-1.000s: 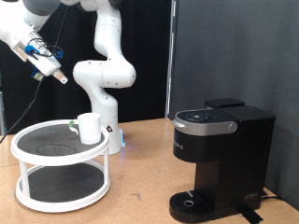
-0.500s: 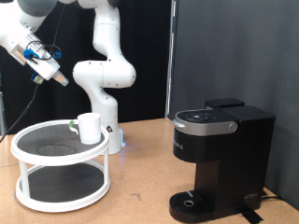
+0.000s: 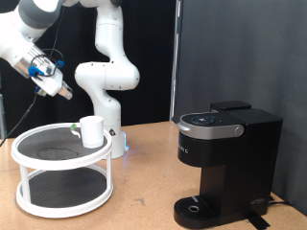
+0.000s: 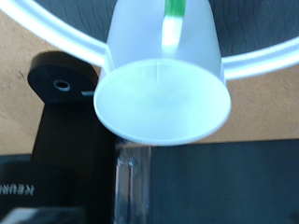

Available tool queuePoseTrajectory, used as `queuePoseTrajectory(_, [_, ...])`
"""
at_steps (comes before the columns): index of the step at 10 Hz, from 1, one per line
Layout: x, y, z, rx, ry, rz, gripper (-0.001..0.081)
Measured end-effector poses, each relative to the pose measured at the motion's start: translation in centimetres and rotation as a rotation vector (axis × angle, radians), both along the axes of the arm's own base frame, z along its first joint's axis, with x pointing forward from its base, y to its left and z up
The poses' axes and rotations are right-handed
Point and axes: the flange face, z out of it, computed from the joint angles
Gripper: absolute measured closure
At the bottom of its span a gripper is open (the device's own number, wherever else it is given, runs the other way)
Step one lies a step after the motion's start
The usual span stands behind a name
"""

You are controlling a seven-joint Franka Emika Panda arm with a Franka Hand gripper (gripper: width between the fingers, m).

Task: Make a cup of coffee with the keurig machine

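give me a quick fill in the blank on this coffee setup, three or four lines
1. The white cup stands on the ____ shelf of the round two-tier rack.
2. The lid of the black coffee machine is ____.
3. The claw hangs in the air above the ____.
4. On the machine's drip base there is ____ cup.

Missing words: top; closed; rack; no
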Motion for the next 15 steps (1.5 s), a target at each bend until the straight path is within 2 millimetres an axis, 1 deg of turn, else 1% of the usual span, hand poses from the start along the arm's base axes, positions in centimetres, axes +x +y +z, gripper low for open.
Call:
queuePoseTrajectory(1, [-0.1, 0.2, -0.7, -0.007, 0.000, -0.012, 0.0393])
queuePoseTrajectory(2, [-0.3, 0.2, -1.6, -0.028, -0.008, -0.037, 0.0209])
queuePoseTrajectory(3, [-0.4, 0.3, -2.8, -0.051, -0.017, -0.072, 0.0209])
queuePoseTrajectory(4, [-0.6, 0.5, -3.8, -0.069, -0.030, -0.101, 0.0114])
queuePoseTrajectory(5, [-0.8, 0.8, -4.8, -0.081, -0.039, -0.120, 0.0114])
queuePoseTrajectory(6, [-1.0, 1.1, -5.6, -0.090, -0.044, -0.132, 0.0078])
queuePoseTrajectory(9, [-1.5, 1.9, -7.4, -0.097, -0.045, -0.145, 0.0073])
queuePoseTrajectory(12, [-1.8, 2.5, -8.4, -0.073, -0.076, -0.143, 0.0072])
queuePoseTrajectory(15, [-2.0, 2.9, -8.9, -0.064, -0.068, -0.137, 0.0072])
